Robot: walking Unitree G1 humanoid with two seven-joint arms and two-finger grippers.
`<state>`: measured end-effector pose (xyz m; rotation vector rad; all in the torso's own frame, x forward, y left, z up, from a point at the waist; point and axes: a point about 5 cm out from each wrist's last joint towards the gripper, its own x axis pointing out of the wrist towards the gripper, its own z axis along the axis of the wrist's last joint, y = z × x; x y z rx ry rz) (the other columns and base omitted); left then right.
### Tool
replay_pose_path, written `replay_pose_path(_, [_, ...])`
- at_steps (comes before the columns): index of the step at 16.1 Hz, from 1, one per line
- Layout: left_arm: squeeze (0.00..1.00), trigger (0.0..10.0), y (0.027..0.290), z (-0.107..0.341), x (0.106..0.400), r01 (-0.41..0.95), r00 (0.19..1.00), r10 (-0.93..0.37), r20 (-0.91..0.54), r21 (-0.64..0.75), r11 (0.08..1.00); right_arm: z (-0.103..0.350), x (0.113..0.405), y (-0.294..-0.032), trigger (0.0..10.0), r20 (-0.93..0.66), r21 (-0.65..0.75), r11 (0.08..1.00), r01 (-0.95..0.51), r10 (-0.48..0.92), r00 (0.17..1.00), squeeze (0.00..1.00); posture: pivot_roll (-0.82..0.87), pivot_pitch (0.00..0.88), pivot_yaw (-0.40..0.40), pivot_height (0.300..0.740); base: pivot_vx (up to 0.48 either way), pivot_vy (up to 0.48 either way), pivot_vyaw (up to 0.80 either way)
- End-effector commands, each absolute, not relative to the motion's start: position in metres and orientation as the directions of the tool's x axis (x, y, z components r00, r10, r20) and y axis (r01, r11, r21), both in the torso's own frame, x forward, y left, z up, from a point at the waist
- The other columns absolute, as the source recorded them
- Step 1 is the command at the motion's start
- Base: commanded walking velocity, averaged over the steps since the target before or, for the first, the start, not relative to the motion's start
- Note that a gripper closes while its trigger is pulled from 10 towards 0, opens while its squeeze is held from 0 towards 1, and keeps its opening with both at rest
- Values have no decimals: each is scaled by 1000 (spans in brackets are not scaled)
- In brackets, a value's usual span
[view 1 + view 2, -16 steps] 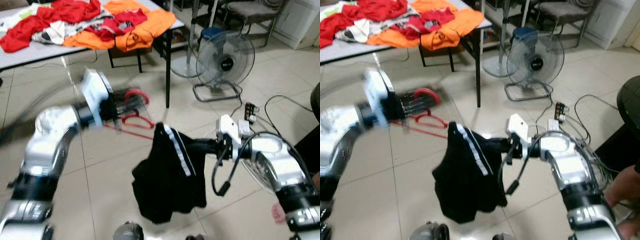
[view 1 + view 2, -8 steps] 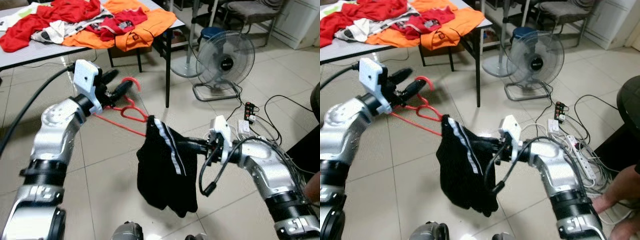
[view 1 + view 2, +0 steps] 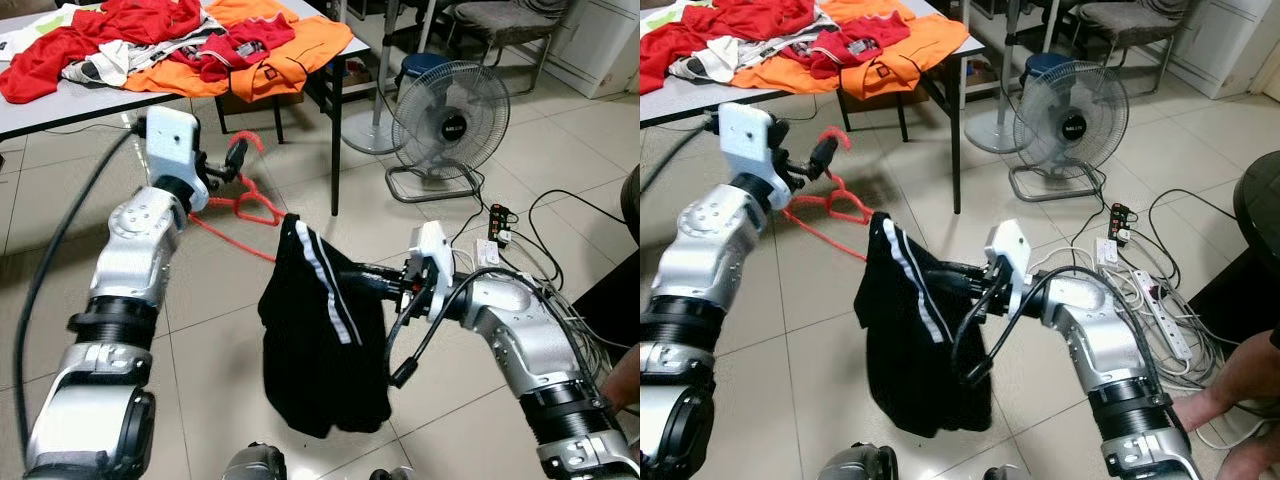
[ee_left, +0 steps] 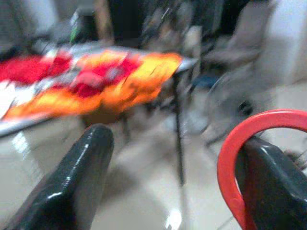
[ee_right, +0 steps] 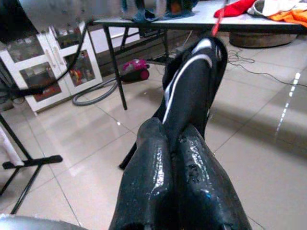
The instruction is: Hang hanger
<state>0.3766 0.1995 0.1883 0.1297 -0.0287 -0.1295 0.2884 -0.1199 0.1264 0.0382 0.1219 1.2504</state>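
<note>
The left gripper (image 3: 232,160) was raised ahead of the robot, and the red hanger (image 3: 245,205) hung from it. In the left wrist view the fingers (image 4: 76,182) stood apart, with the hanger's hook (image 4: 235,158) curved over one of them, so the hanger rode on that finger rather than being pinched. From the hook, the hanger's red frame ran down and away from the left gripper toward the right one, its far end going under the black garment (image 3: 325,330).

The right gripper (image 3: 355,277) reached in from the other side, fingers (image 5: 172,191) pressed together on the garment's top edge. The garment, black with a white stripe (image 3: 325,285), draped straight down below that gripper, clear of the tiled floor (image 3: 200,330). The two grippers were near each other, the left one higher and farther out.

Beyond the left gripper stood a table (image 3: 60,110) heaped with red and orange clothes (image 3: 200,45). Out past the right gripper sat a fan (image 3: 450,125) on the floor, with a power strip (image 3: 500,222) and cables (image 3: 560,215) just beside it.
</note>
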Motion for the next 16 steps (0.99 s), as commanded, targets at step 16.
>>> replay_pose_path(16, [0,10000,194,152,315,709,704,-630,-327,284,645,134,292,-119,0,-33,173,338,-925,941,338,0,34,82,13,740,0,0,0])
